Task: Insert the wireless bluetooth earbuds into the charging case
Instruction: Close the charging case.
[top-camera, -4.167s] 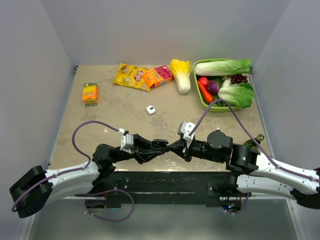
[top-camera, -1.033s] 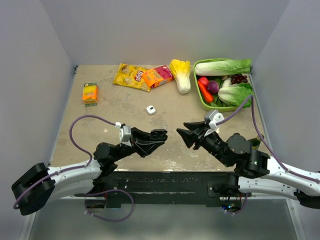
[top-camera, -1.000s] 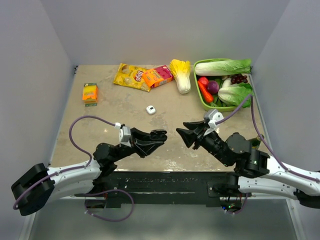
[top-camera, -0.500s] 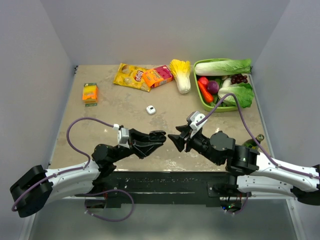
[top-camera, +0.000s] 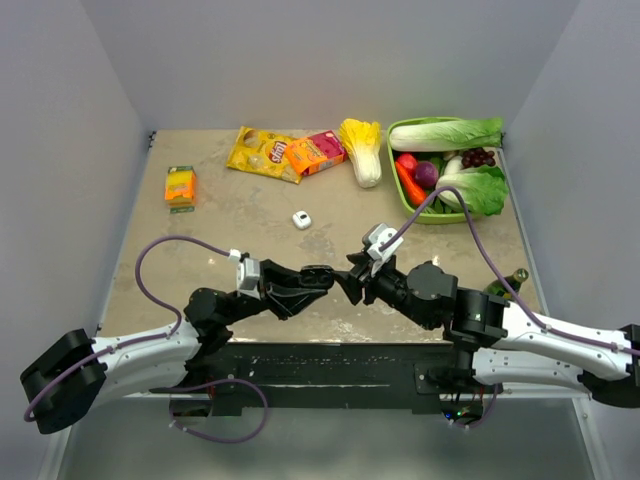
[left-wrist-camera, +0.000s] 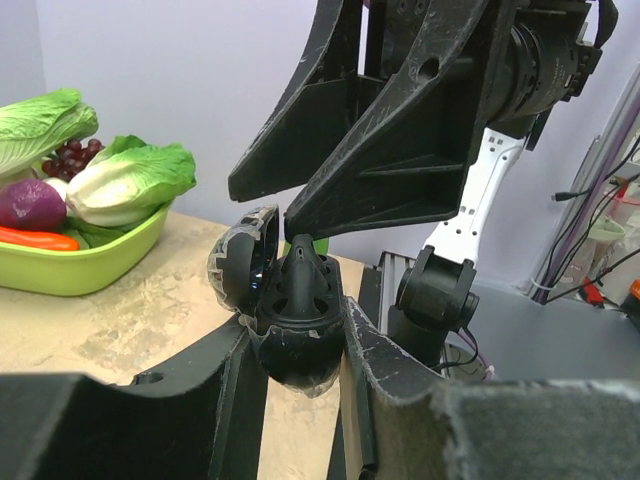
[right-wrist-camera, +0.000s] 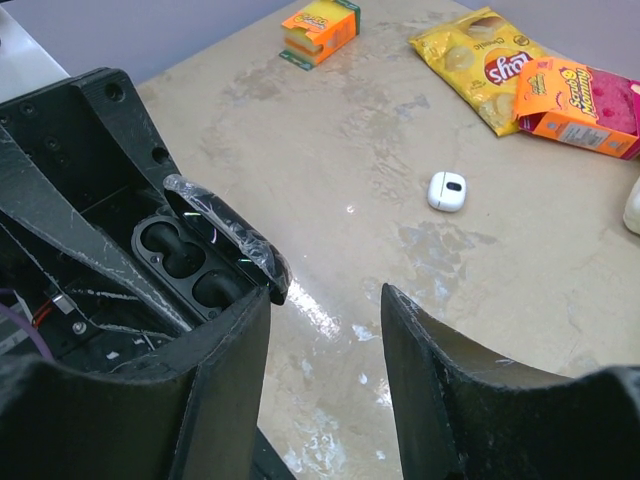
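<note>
The black oval charging case (left-wrist-camera: 296, 345) sits pinched between my left gripper's (left-wrist-camera: 295, 340) pads, its lid (left-wrist-camera: 240, 265) hinged open. In the right wrist view the case (right-wrist-camera: 190, 262) shows two dark wells, and whether any black earbuds fill them I cannot tell. My right gripper (right-wrist-camera: 325, 300) is open with bare table between its fingers, one fingertip against the lid's edge. From above, both grippers (top-camera: 318, 275) (top-camera: 347, 281) meet at the table's near middle. A small white piece (top-camera: 302, 219) lies alone further back; it may be a white earbud or a tiny case.
A green basket (top-camera: 412, 212) of vegetables stands back right, with a napa cabbage (top-camera: 362, 148) beside it. A yellow chip bag (top-camera: 262, 152), an orange box (top-camera: 315, 152) and a small orange pack (top-camera: 180, 185) lie along the back and left.
My right arm has drawn back and returned to the case held by the left gripper, with its jaws a little wider. The left gripper kept its hold and hardly moved.
</note>
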